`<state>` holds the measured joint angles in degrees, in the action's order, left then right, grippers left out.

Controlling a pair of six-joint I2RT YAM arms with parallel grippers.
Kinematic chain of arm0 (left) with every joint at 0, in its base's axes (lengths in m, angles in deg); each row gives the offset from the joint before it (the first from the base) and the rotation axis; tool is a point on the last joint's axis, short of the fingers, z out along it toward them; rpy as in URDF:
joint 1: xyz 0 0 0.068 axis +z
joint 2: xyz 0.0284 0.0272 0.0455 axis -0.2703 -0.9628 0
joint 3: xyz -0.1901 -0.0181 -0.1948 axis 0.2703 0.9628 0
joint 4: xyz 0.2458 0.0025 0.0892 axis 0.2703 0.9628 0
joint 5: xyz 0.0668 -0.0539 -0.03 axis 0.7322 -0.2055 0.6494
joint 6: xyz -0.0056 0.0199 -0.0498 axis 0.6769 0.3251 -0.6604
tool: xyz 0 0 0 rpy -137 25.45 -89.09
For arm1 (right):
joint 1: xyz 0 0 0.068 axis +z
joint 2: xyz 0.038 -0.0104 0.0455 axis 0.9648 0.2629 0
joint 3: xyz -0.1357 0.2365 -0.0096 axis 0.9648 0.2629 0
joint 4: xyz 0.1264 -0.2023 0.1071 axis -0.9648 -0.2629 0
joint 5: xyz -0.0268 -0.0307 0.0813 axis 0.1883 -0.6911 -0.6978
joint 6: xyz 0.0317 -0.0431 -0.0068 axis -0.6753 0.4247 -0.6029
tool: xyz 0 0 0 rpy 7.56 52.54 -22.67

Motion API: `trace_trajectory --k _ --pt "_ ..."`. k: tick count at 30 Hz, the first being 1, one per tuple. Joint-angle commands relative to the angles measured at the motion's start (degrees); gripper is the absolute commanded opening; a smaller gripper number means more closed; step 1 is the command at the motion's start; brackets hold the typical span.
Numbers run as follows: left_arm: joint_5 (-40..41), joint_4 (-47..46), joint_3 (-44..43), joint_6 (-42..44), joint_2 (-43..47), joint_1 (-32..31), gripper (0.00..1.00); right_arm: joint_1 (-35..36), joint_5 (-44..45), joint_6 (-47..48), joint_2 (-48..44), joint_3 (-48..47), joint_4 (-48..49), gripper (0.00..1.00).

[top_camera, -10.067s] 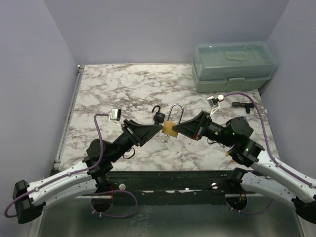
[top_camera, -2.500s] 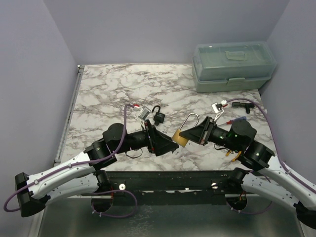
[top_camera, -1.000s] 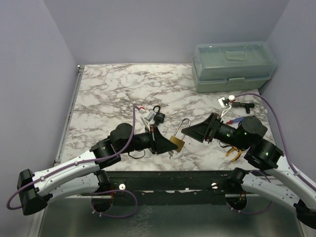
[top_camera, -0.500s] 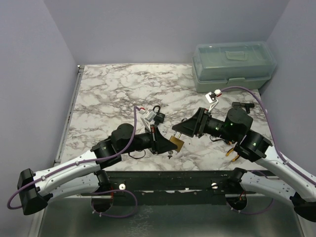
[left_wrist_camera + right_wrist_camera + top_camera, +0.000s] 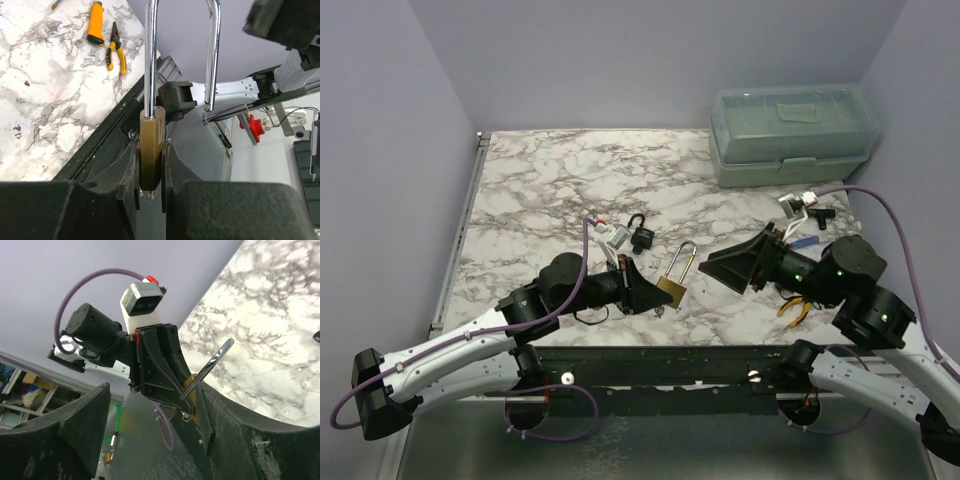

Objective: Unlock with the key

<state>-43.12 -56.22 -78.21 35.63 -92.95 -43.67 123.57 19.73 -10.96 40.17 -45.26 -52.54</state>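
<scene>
My left gripper (image 5: 645, 292) is shut on the flat sides of a brass padlock (image 5: 670, 290) and holds it upright near the table's front edge. In the left wrist view the padlock (image 5: 151, 150) sits between the fingers of the left gripper (image 5: 151, 165), and its steel shackle (image 5: 150, 55) stands open with one leg free. A small silver key (image 5: 146, 194) shows at the lock's underside, and its ring (image 5: 186, 416) hangs below. My right gripper (image 5: 715, 268) is open, a short way right of the lock, holding nothing. In the right wrist view the padlock (image 5: 192, 385) shows between the wide-apart fingers of the right gripper (image 5: 152, 390).
A small black padlock (image 5: 640, 237) lies behind the left gripper. A grey-green toolbox (image 5: 792, 135) stands at the back right. Yellow-handled pliers (image 5: 792, 308) lie under the right arm, and a small black part (image 5: 810, 212) behind it. A yellow-handled screwdriver (image 5: 95, 27) lies beside the pliers (image 5: 114, 47).
My right gripper, close to the shackle half a second ago, has drawn back to the right and opened wider. The left gripper keeps its hold on the padlock.
</scene>
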Motion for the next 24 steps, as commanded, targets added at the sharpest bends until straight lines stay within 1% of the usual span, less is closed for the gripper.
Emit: trace_trajectory --k 1,3,7,9,11,12,14,18,21,24 --pt "0.2 -2.6 -2.2 0.3 2.7 0.1 0.00 0.4 7.3 6.5 -3.2 -3.5 -8.1 0.74" --pt "-0.7 -2.8 -2.6 0.3 3.2 0.1 0.00 0.4 8.4 9.2 -4.1 -3.8 -9.6 0.74" --pt "-3.6 -1.5 -4.3 1.3 3.4 0.0 0.00 0.5 7.7 12.8 -6.2 -3.5 -8.3 0.75" --pt "-4.8 -0.4 -5.4 2.2 3.4 0.1 0.00 0.4 10.6 12.4 -5.9 -4.3 -9.1 0.75" --pt "-5.9 1.5 -6.1 2.9 3.3 0.1 0.00 0.5 15.3 10.8 -3.7 -6.3 -12.4 0.74" --pt "-6.3 2.0 -6.3 3.2 3.3 0.0 0.00 0.4 15.1 10.7 -2.3 -7.6 -13.8 0.74" --pt "-6.4 2.7 -6.5 3.5 3.4 0.0 0.00 0.5 12.4 10.9 0.8 -8.6 -15.0 0.73" --pt "-6.7 2.8 -6.5 3.7 3.3 0.0 0.00 0.4 7.2 9.9 5.2 -8.3 -14.0 0.69" --pt "-6.4 2.8 -6.5 3.7 2.9 0.0 0.00 0.5 4.3 5.7 7.0 -7.5 -10.2 0.69" --pt "-6.1 2.9 -6.3 3.7 2.5 0.0 0.00 0.4 2.8 -0.7 8.7 -7.5 -7.5 0.70"
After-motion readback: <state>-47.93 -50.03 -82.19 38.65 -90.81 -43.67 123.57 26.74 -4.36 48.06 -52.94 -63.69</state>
